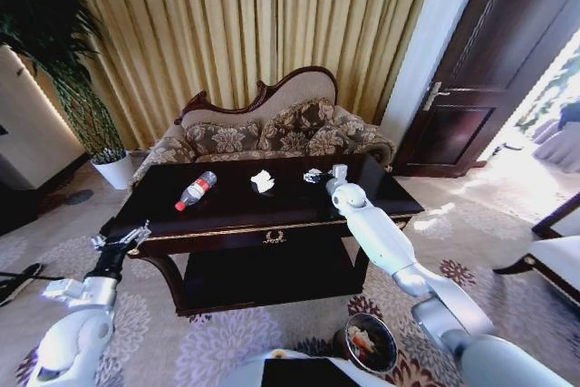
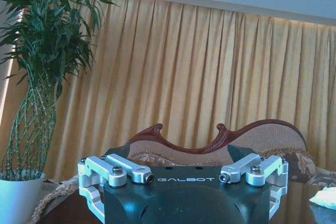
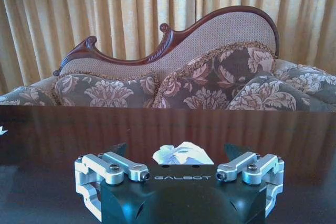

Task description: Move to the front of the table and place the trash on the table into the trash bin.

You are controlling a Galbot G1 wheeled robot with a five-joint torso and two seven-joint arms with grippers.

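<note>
Trash (image 1: 313, 175) lies at the table's (image 1: 272, 206) far right, between my right gripper's (image 1: 336, 172) spread fingers, seemingly a crumpled wrapper. Closing high could squirt it away. Left gripper (image 1: 122, 240) idles released near the left corner.

Right arm extended forward, its gripper (image 1: 333, 176) lowered with fingers spread wide; left arm held low and bent, its gripper (image 1: 120, 240) pointing forward, fingers likewise apart.

Bottle (image 1: 196, 190) left on table (image 1: 236, 210) — paper (image 1: 263, 181) centre; bin (image 1: 370, 343) in front.
</note>
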